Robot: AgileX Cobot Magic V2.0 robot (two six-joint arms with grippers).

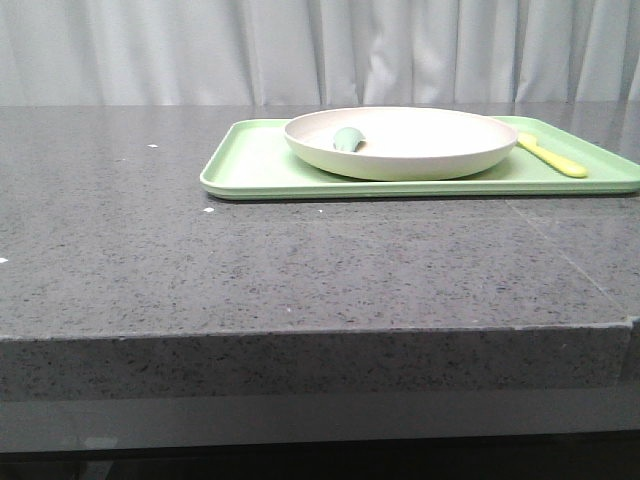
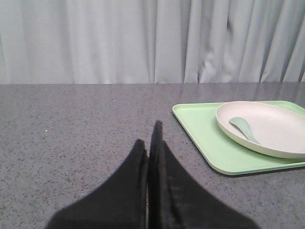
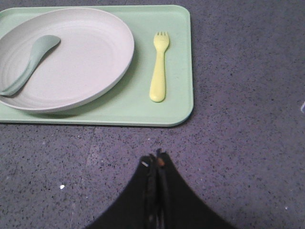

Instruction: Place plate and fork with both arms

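The cream-white plate [image 1: 402, 141] sits on a light-green tray [image 1: 250, 165] at the back right of the table. It also shows in the left wrist view [image 2: 281, 131] and the right wrist view [image 3: 81, 57]. The yellow fork [image 1: 552, 155] lies on the tray right of the plate, also in the right wrist view [image 3: 159, 71]. My left gripper [image 2: 148, 136] is shut and empty, over bare table left of the tray. My right gripper [image 3: 156, 160] is shut and empty, over the table short of the tray's near edge. Neither gripper shows in the front view.
A pale teal-green utensil [image 1: 348, 139] lies in the plate, also in the left wrist view [image 2: 244, 129] and the right wrist view [image 3: 31, 67]. The grey speckled table [image 1: 300, 270] has a front edge near the camera. A white curtain [image 1: 300, 50] hangs behind.
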